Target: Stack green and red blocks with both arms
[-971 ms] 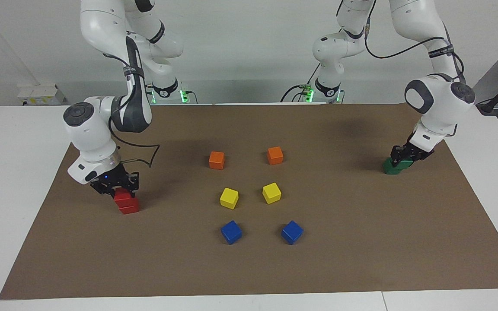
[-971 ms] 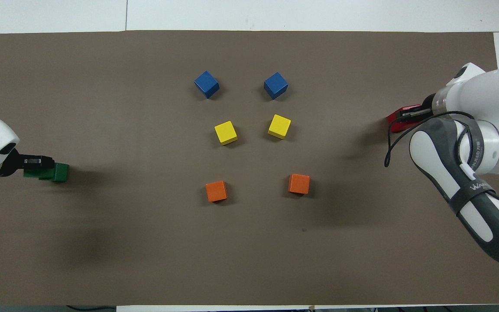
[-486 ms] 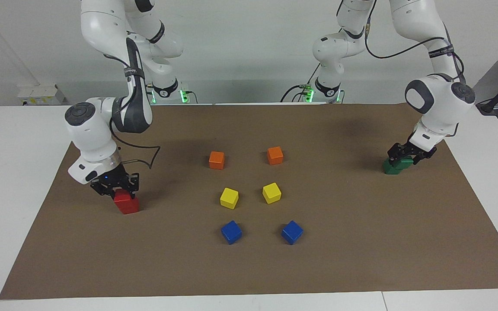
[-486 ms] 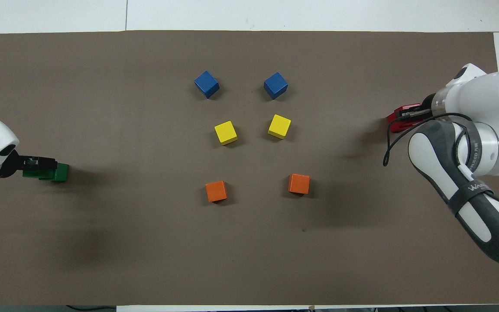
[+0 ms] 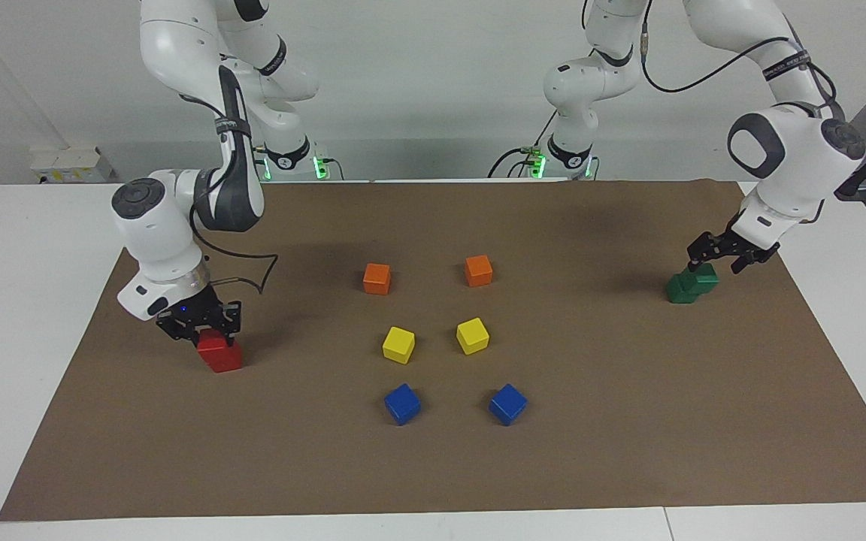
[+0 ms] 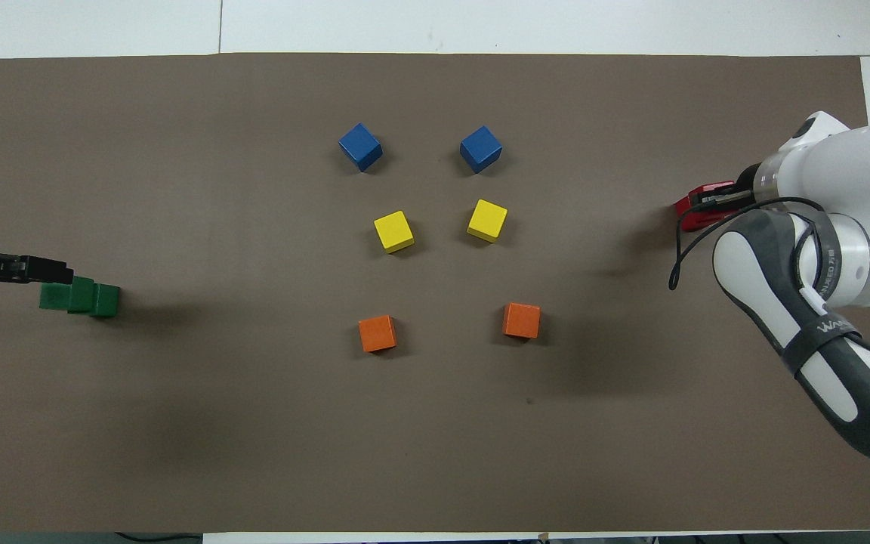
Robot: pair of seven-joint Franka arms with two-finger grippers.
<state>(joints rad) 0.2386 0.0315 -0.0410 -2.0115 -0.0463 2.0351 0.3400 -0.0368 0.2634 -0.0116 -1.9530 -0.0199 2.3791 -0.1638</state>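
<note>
- Brown paper mat (image 5: 433,466) covers a white table (image 5: 19,300); white wall above the two arm bases.
- Step in hand, as I judge it: both stacks look built, and the arms are at release and retreat.
- Dark green glossy cubes: upper green cube (image 5: 703,276) sits on the lower green cube (image 5: 679,289) at the left arm's end of the mat, visibly offset rather than flush. In the overhead view the pair (image 6: 80,296) shows as a stepped shape.
- Left gripper (image 5: 720,254) stands with fingers spread wide, holding nothing, just above the upper green cube and clear of it. Wrist points down, forearm rising steeply to the elbow.
- Bright red glossy cubes: the red stack (image 5: 219,353) stands at the right arm's end of the mat. The seam between upper and lower cube is hard to make out.
- Right gripper (image 5: 202,324) is low on top of the red stack, fingers closed narrow on the upper red cube. Wrist points down, forearm bent back toward its base. In the overhead view only a sliver of red (image 6: 699,210) shows past the wrist.
- Next move, my guess: the right gripper opens and lifts straight up so the stack is not dragged. The left arm retreats upward without clipping the offset green cube.
- Orange (image 5: 376,278), yellow (image 5: 398,345) and blue cubes (image 5: 402,403) lie mid-mat, well apart from both stacks.
</note>
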